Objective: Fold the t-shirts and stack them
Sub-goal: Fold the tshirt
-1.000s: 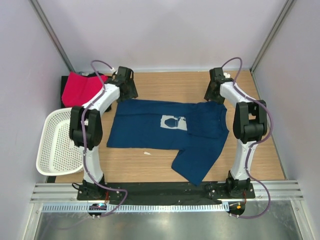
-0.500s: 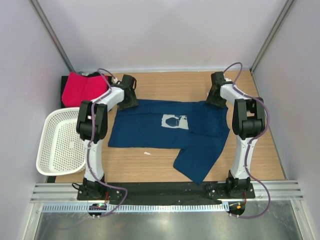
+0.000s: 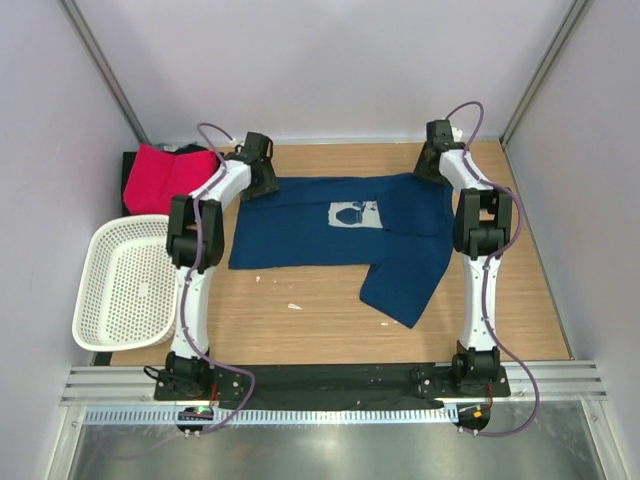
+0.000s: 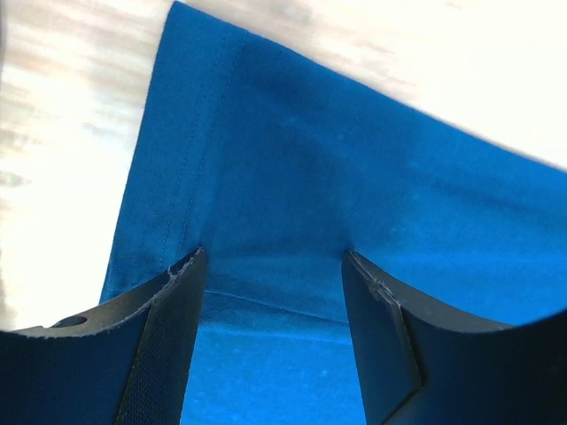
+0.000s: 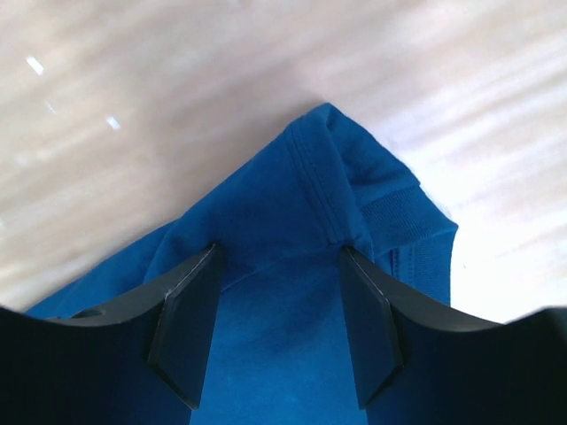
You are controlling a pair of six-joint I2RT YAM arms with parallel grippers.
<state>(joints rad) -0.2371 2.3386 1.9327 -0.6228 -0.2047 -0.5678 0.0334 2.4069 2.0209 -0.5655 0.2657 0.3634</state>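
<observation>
The dark navy t-shirt [image 3: 330, 235] with the white chest print lies flat on the wooden table, one sleeve pointing toward the near right. My left gripper [image 3: 266, 183] is at its far left corner, my right gripper [image 3: 433, 172] at its far right corner by the collar. In the left wrist view the gripper [image 4: 275, 252] has its jaws apart, tips on the blue hem [image 4: 177, 177]. In the right wrist view the gripper [image 5: 279, 248] also has its jaws apart, tips on the cloth by the collar seam [image 5: 323, 190]. The pink-red t-shirt [image 3: 160, 175] lies on the black one [image 3: 133, 158] at far left.
A white perforated basket [image 3: 105, 250] stands at the left edge of the table. Two small white scraps [image 3: 294, 306] lie on the wood in front of the shirt. Grey walls close in the back and both sides.
Both grippers came down onto the shirt's far edge and moved toward the back wall. The navy shirt slid away with them, and its far edge now runs straight between them.
</observation>
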